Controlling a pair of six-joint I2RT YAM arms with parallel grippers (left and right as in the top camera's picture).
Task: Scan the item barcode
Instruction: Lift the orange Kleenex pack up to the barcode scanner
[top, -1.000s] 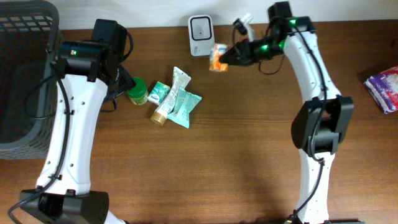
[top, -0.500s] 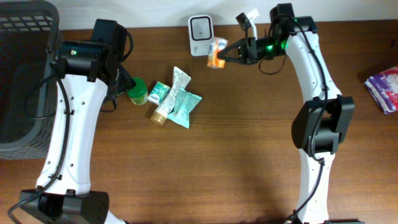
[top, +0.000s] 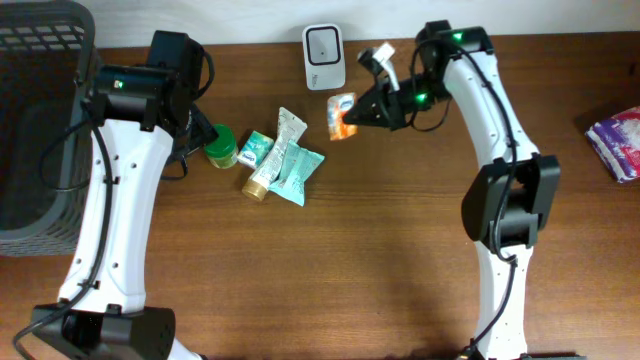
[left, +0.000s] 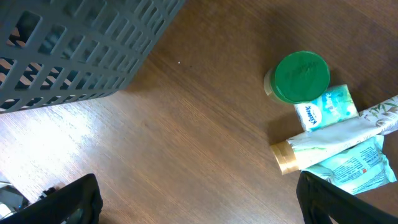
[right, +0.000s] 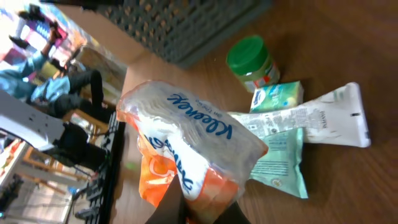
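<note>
One Kleenex pack (top: 342, 114), white w/ orange end, sits clamped in the R gripper (top: 364, 112), held above the table (top: 400, 250) just in front of the scanner (top: 324, 57), not touching it. To its left lie a green-lid jar (top: 222, 146) w/ lid on, small tissue pkt (top: 256, 150), tube (top: 275, 150) & teal pouch (top: 303, 172), bunched together. L gripper (left: 199, 193) hangs over the wood, jaws wide apart, nothing btwn them, near the grey basket (top: 40, 60).

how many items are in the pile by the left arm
4: green-lidded jar at the left, small teal pack beside it, white tube lying partly under a larger teal packet; more could be hidden underneath.
</note>
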